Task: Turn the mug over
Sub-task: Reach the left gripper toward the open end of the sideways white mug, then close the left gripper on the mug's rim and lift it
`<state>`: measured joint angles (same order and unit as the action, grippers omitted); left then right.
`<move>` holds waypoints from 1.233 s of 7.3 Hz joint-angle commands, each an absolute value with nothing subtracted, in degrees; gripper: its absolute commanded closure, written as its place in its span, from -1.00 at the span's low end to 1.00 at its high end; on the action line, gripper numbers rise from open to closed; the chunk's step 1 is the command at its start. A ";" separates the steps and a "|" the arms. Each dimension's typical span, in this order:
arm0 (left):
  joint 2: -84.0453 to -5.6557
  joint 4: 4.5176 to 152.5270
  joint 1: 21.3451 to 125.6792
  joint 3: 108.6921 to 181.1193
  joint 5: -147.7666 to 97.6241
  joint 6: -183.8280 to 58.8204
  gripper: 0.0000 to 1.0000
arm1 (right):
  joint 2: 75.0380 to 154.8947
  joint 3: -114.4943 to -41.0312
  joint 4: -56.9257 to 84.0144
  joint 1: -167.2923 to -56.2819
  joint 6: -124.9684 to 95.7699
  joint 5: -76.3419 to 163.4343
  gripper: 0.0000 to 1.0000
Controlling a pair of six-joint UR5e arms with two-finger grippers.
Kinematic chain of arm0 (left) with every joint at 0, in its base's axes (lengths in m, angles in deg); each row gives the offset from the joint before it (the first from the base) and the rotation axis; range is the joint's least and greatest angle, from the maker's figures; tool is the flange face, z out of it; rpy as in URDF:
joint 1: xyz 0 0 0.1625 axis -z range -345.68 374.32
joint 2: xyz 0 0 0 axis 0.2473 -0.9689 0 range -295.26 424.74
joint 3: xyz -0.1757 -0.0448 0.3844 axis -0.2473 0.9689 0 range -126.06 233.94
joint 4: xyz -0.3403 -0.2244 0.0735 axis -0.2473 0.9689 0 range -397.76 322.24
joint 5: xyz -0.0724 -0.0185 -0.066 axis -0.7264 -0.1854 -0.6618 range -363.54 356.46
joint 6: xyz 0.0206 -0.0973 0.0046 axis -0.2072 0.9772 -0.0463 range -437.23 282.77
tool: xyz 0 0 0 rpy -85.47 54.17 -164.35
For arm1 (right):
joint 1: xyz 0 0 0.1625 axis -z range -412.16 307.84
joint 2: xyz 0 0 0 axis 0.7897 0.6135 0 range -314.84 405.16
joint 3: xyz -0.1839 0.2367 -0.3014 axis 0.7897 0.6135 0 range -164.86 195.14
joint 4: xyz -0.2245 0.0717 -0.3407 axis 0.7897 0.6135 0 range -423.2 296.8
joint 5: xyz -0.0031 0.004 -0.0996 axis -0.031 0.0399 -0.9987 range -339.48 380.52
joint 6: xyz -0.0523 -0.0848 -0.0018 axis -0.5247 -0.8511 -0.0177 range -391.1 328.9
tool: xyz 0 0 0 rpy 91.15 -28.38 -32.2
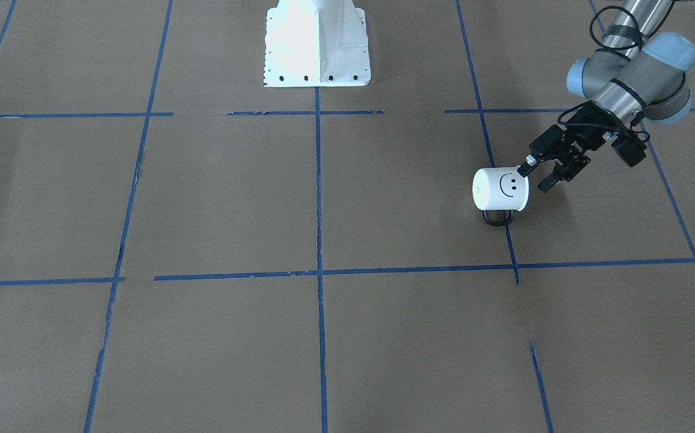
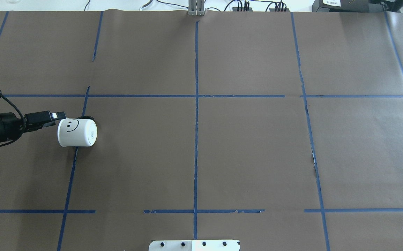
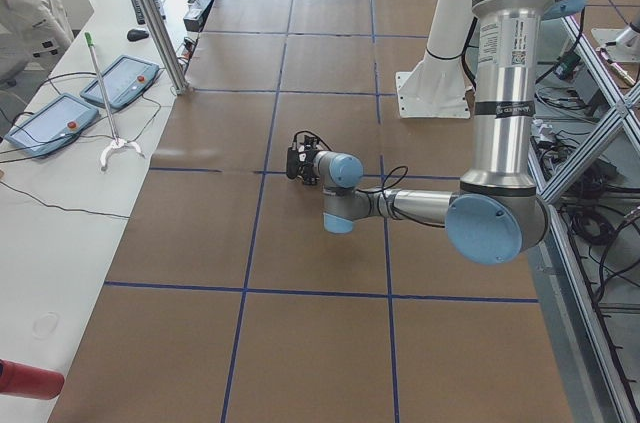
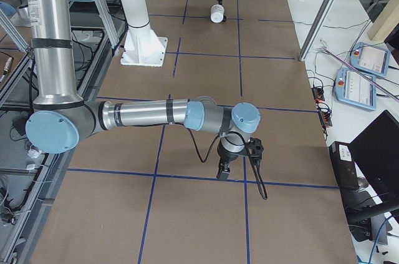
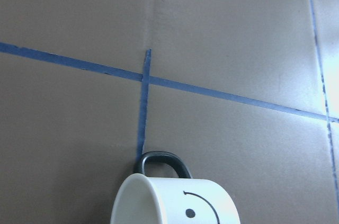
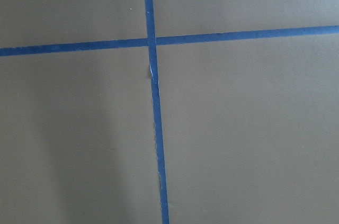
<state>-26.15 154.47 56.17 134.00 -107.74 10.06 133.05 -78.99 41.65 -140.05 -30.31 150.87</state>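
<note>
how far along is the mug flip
Nothing looks finished: the small white enamel mug with the smiley face lies on its side on the brown paper table. In hand: the left claw is open at one end of it. Left: grip it, probably stand it up.

The white mug [image 1: 499, 189] with a black smiley face [image 1: 508, 184] lies on its side across a blue tape line [image 1: 511, 248] on the worktop [image 1: 383, 198], face upward, black handle [image 1: 497, 219] underneath.
</note>
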 commanded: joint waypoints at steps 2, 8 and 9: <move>-31.39 171.40 52.12 123.21 -105.15 13.29 -1.00 | 133.05 -78.99 41.65 -140.05 -30.31 150.87 -1.00; -37.55 174.67 52.45 122.93 -107.25 29.19 1.00 | 133.14 -78.99 41.65 -140.05 -30.31 150.87 -1.00; -38.87 174.67 53.33 123.02 -105.94 30.59 1.00 | 133.05 -78.99 41.65 -140.05 -30.31 150.87 -1.00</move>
